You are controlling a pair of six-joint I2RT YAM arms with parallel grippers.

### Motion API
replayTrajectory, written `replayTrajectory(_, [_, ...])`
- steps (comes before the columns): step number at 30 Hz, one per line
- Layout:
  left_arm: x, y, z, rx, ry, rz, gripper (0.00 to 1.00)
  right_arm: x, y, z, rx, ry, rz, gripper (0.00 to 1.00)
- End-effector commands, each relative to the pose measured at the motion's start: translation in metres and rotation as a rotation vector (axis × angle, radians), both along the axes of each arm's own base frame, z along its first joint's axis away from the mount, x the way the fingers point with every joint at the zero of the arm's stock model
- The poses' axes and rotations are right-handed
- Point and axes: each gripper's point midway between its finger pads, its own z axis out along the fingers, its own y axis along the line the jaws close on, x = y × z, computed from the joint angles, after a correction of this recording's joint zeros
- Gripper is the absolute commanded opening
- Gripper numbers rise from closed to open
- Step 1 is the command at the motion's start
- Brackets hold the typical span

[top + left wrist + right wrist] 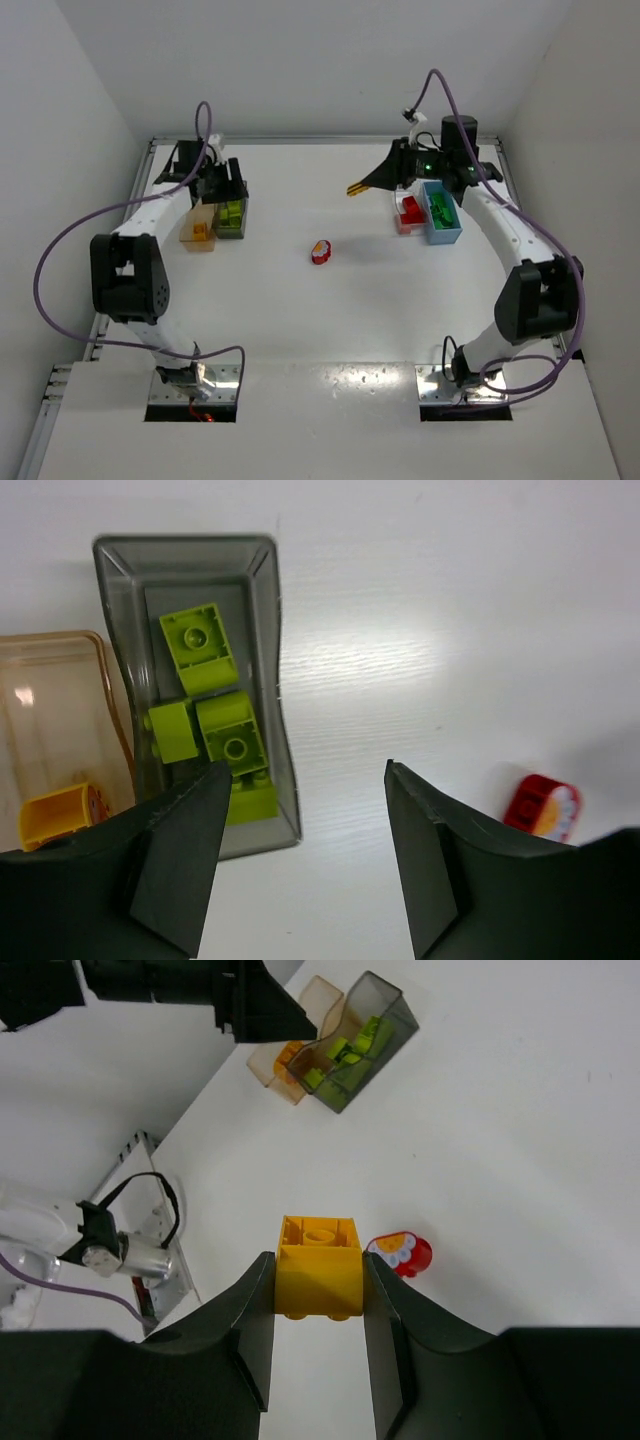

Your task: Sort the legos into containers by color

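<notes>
The orange bin runs off the left edge. A dark finger covers part of the yellow brick inside it. The red and white piece is partly hidden too.

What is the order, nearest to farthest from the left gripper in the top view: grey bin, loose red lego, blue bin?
1. grey bin, right beside the left gripper.
2. loose red lego, table middle.
3. blue bin, far right.

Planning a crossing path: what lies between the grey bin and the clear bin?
Only a red-and-white brick cluster and the right gripper with its yellow brick, both a little off the direct line; the rest is bare, as the top view shows.
</notes>
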Motion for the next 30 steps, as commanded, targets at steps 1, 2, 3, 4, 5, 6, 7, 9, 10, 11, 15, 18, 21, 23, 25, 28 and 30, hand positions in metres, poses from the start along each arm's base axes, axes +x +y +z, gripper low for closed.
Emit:
replayTrajectory(1, [0.002,0.004,0.094,-0.111,-0.212,0.038,0.69,0.008,0.029,0.017,-0.028,-0.128,0.078,0.00])
replayTrajectory(2, [0.001,0.021,0.110,-0.144,-0.231,0.090,0.69,0.009,0.039,0.022,-0.029,-0.154,0.104,0.00])
replayTrajectory(3, [-0.004,0.024,0.127,-0.186,-0.252,0.075,0.69,0.002,0.057,0.021,-0.026,-0.153,0.150,0.00])
replayTrajectory(4, [-0.006,0.035,0.133,-0.201,-0.252,0.084,0.69,0.004,0.069,0.013,-0.029,-0.156,0.177,0.00])
replayTrajectory(5, [-0.010,0.062,0.144,-0.209,-0.249,0.136,0.69,0.005,0.081,0.017,-0.023,-0.174,0.201,0.00])
replayTrajectory(6, [-0.015,0.071,0.150,-0.243,-0.240,0.143,0.69,0.004,0.093,0.017,-0.019,-0.182,0.225,0.00])
replayTrajectory(7, [-0.018,0.085,0.147,-0.263,-0.222,0.164,0.69,-0.004,0.113,0.015,-0.012,-0.192,0.272,0.00])
replayTrajectory(9, [-0.033,0.131,0.145,-0.305,-0.210,0.268,0.69,0.002,0.141,0.010,0.005,-0.209,0.305,0.00])
replayTrajectory(10, [-0.042,0.135,0.148,-0.354,-0.217,0.246,0.69,-0.005,0.163,0.006,0.009,-0.222,0.342,0.00])
replayTrajectory(11, [-0.049,0.140,0.153,-0.384,-0.229,0.239,0.69,-0.002,0.178,0.016,0.027,-0.260,0.348,0.00])
replayTrajectory(15, [-0.084,0.151,0.159,-0.448,-0.268,0.183,0.69,0.015,0.240,-0.003,0.042,-0.284,0.345,0.00])
replayTrajectory(18, [-0.103,0.142,0.164,-0.394,-0.300,0.149,0.69,0.024,0.279,-0.014,0.073,-0.308,0.347,0.00])
replayTrajectory(21, [-0.116,0.136,0.168,-0.347,-0.320,0.147,0.69,0.027,0.309,-0.014,0.097,-0.344,0.346,0.00])
replayTrajectory(23, [-0.121,0.139,0.167,-0.313,-0.319,0.184,0.72,0.028,0.331,-0.025,0.112,-0.354,0.359,0.00])
replayTrajectory(25, [-0.123,0.141,0.171,-0.287,-0.332,0.201,0.74,0.025,0.348,-0.036,0.109,-0.354,0.359,0.00])
replayTrajectory(28, [-0.124,0.143,0.173,-0.281,-0.332,0.236,0.80,0.032,0.369,-0.060,0.082,-0.399,0.331,0.00])
replayTrajectory(30, [-0.126,0.144,0.175,-0.281,-0.335,0.248,0.84,0.033,0.376,-0.068,0.069,-0.410,0.315,0.00])
